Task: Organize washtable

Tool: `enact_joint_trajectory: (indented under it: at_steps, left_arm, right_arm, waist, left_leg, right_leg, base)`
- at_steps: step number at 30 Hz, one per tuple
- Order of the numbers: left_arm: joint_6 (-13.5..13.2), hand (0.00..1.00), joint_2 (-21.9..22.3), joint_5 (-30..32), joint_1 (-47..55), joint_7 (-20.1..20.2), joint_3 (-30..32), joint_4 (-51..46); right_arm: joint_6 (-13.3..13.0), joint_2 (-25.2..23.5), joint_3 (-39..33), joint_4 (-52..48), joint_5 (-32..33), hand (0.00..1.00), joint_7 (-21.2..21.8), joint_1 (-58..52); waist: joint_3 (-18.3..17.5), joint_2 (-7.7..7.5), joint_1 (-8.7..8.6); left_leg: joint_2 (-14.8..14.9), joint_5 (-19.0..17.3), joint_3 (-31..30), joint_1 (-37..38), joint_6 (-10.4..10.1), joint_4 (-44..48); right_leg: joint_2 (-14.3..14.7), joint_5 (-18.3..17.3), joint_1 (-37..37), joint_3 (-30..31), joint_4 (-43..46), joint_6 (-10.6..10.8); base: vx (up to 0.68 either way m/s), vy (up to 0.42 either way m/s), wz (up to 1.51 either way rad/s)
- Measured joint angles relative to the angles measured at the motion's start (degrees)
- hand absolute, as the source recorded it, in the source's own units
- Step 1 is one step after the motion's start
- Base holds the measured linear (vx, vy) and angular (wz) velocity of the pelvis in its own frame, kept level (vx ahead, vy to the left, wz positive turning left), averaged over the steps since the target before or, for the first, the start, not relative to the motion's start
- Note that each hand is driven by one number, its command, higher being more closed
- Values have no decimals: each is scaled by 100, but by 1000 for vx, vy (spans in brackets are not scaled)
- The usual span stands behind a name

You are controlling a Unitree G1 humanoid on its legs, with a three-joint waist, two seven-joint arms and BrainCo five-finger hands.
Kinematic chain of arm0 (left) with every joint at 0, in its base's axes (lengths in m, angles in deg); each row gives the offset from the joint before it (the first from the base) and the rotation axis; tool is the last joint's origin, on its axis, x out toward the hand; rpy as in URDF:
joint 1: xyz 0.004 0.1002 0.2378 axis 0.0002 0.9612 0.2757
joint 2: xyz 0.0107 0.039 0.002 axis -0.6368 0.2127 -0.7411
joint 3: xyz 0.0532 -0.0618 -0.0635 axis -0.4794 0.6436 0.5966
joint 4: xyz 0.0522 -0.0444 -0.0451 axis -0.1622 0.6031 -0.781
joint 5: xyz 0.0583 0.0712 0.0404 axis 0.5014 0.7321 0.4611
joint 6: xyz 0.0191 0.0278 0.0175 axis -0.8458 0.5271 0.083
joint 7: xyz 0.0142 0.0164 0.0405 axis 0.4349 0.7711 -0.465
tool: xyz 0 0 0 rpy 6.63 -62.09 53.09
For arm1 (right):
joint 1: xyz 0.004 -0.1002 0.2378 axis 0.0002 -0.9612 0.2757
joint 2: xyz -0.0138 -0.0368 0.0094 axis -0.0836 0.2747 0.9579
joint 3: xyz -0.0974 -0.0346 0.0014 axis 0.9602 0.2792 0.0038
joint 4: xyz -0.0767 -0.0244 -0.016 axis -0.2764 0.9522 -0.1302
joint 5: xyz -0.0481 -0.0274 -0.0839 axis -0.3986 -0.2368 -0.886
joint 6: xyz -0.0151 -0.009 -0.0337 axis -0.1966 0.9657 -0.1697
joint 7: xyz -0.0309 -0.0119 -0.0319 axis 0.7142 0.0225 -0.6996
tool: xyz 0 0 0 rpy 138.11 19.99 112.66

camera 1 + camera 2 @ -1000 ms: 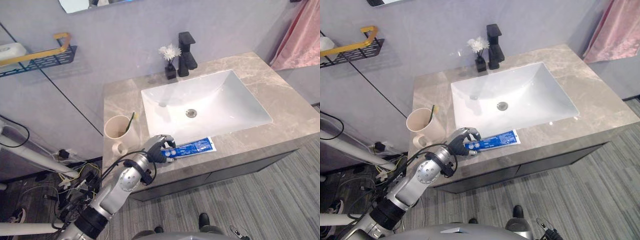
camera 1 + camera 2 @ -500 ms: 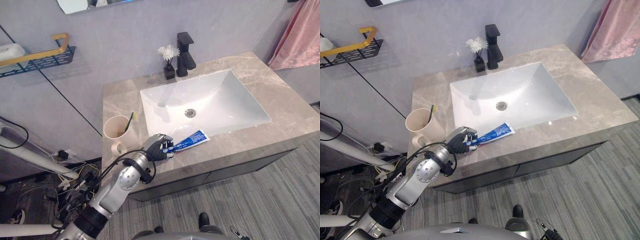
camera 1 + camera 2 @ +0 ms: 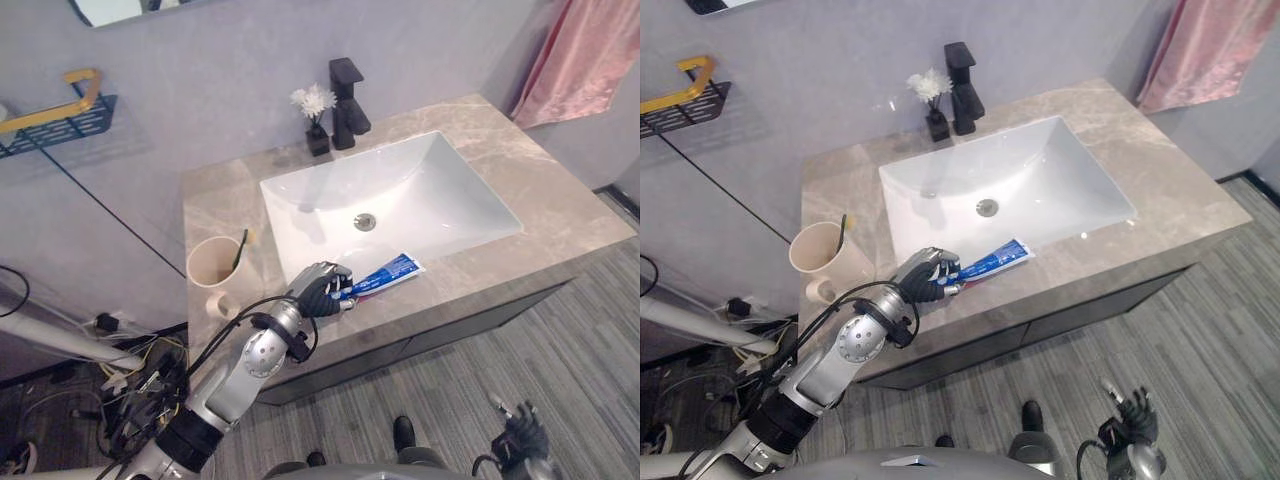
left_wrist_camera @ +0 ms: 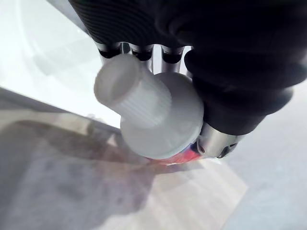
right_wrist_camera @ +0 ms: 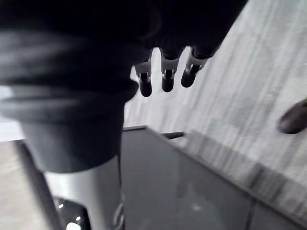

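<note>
Marble-look vanity countertop runs under everything, and on its front strip, just before the white sink basin, is the blue toothpaste tube. The left hand has its fingers and thumb curled round the tube's cap end; the left wrist view shows the white ribbed cap poking out of that grip, clear of the stone. The tube's flat tail slants toward the basin's front rim (whether it touches the counter cannot be told). Just to the hand's left stands a beige cup with a toothbrush already leaning in it. At the back edge a black faucet and a small black vase of white flowers sit side by side, apparently in order. The right hand is moving in front of the vanity at about counter height, fingers straight and relaxed, holding nothing. By my reading the grasp is done, and what comes next is lifting the tube toward the open right hand.
</note>
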Motion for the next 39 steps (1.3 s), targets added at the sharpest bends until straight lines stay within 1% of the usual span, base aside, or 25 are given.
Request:
enact_joint_trajectory:
  at_steps: [1,2,3,6,7,10,12,13,17,20,22,23,25,27,28,30,31,33,35,37,39]
  left_arm:
    - [4,100,31,-4,-72,-4,41,-150]
    - [3,100,60,-6,-91,-14,70,-254]
    - [2,100,135,-9,-100,-49,152,-505]
    - [-20,100,204,-82,-267,-182,241,-1140]
    - [-43,100,208,-130,-388,-234,254,-1324]
    - [-114,100,261,-130,-566,-342,311,-1676]
    - [-123,100,330,-130,-566,-392,356,-1821]
    - [-121,100,384,-130,-565,-420,451,-1931]
    - [-125,100,410,-130,-541,-627,750,-2401]
    - [-175,100,450,-131,-447,-748,996,-2647]
    - [-209,100,523,-131,-444,-816,1097,-2646]
    - [-235,100,571,-135,-443,-870,1174,-2646]
    - [-241,100,602,-135,-377,-974,1260,-2646]
    - [-240,100,625,-135,-211,-1050,1396,-2642]
    - [-236,100,632,-134,-132,-1107,1445,-2636]
    - [-240,100,654,-134,-8,-1150,1558,-2636]
    - [-233,100,657,-132,62,-1233,1597,-2633]
    - [-230,100,695,-131,131,-1295,1625,-2629]
    - [-222,100,822,-127,294,-1364,1637,-2621]
    - [-211,100,864,-122,424,-1432,1639,-2619]
    - [-154,100,879,-119,494,-1474,1638,-2611]
  right_arm:
    - [-72,-72,82,-603,180,0,31,-97]
    - [-140,-103,127,-845,266,0,73,-131]
    - [-246,-152,209,-1230,506,0,161,-143]
    - [-293,-202,550,-2173,1089,0,359,-208]
    - [-298,-207,709,-2546,1093,0,455,-214]
    - [-341,-200,981,-3242,1159,0,625,-217]
    - [-404,-196,1125,-3465,1335,0,701,-213]
    - [-410,-163,1331,-3625,1478,0,755,-204]
    - [-404,-54,1887,-3947,1965,0,988,-50]
    - [-401,88,2228,-4057,1998,0,1116,309]
    - [-401,178,2392,-4057,2085,0,1141,536]
    - [-401,197,2494,-4057,2214,0,1154,685]
    - [-401,217,2647,-4056,2226,0,1156,922]
    - [-401,244,2873,-4055,2292,0,1165,1147]
    - [-401,259,3016,-4053,2452,0,1171,1282]
    - [-400,259,3209,-4047,2543,0,1202,1456]
    - [-401,255,3370,-4046,2733,0,1207,1565]
    - [-401,253,3573,-4036,2907,0,1211,1686]
    - [-401,245,3885,-4009,3114,0,1223,1852]
    - [-398,220,4078,-3988,3147,0,1224,1941]
    - [-398,209,4188,-3986,3339,0,1224,2018]
  waist:
    - [-11,-33,-4]
    - [-21,-50,-2]
    - [-31,-66,2]
    - [-77,-95,32]
    - [-89,-107,35]
    - [-137,-138,35]
    - [-174,-149,39]
    - [-233,-156,63]
    - [-274,-163,176]
    - [-309,-199,211]
    - [-361,-244,250]
    - [-388,-275,296]
    - [-416,-307,347]
    - [-463,-311,353]
    - [-469,-316,391]
    - [-475,-323,443]
    - [-477,-327,473]
    - [-486,-339,483]
    - [-514,-365,496]
    - [-551,-390,511]
    - [-578,-408,512]
  left_leg:
    - [0,-2,25,-7,2,21]
    - [3,-8,56,1,9,29]
    - [16,-51,130,29,31,60]
    - [28,-125,267,66,45,157]
    - [29,-144,287,64,47,191]
    - [30,-161,312,57,51,247]
    - [32,-164,312,49,52,261]
    - [38,-164,311,48,51,264]
    - [40,-164,277,38,51,286]
    - [32,-163,200,29,52,317]
    - [28,-163,109,-9,52,355]
    - [23,-162,53,-48,53,386]
    - [15,-159,7,-54,54,403]
    - [5,-158,-48,-60,56,426]
    - [2,-158,-74,-61,57,443]
    - [-9,-156,-101,-71,61,454]
    - [-12,-156,-118,-94,61,450]
    - [-23,-150,-180,-116,66,451]
    - [-34,-116,-242,-127,57,431]
    - [-33,-85,-270,-122,44,423]
    - [-33,-67,-312,-124,38,407]
  right_leg:
    - [3,17,-9,44,0,-1]
    - [10,26,-13,78,0,1]
    - [27,42,-12,132,0,-2]
    - [44,78,-1,286,0,0]
    - [43,91,0,307,0,0]
    - [44,107,0,339,0,3]
    - [46,111,-1,339,0,1]
    - [53,112,-1,339,0,0]
    - [53,119,16,303,0,-5]
    - [44,119,63,223,0,-5]
    - [32,118,90,131,0,-5]
    - [25,119,94,84,0,-5]
    - [13,118,123,42,0,-5]
    - [-4,117,158,-17,0,-4]
    - [-15,116,180,-43,0,-4]
    - [-28,115,197,-68,0,-5]
    - [-32,114,196,-78,0,-6]
    - [-40,110,199,-130,0,-12]
    - [-45,99,213,-212,0,-27]
    - [-39,94,209,-235,0,-34]
    - [-40,91,218,-283,0,-39]
  base:
    - [-17,4,-15]
    - [-21,12,-23]
    - [-16,18,-28]
    - [-30,27,-27]
    - [-37,20,-14]
    - [-31,16,-7]
    - [0,0,0]
    - [0,0,0]
    - [-5,3,3]
    - [-6,3,14]
    - [-17,-4,22]
    - [-26,-2,22]
    - [-24,0,14]
    - [-19,5,15]
    - [-22,9,13]
    - [-38,11,9]
    - [-44,8,8]
    - [-28,0,13]
    - [-9,-9,16]
    - [18,-22,11]
    - [18,-19,11]
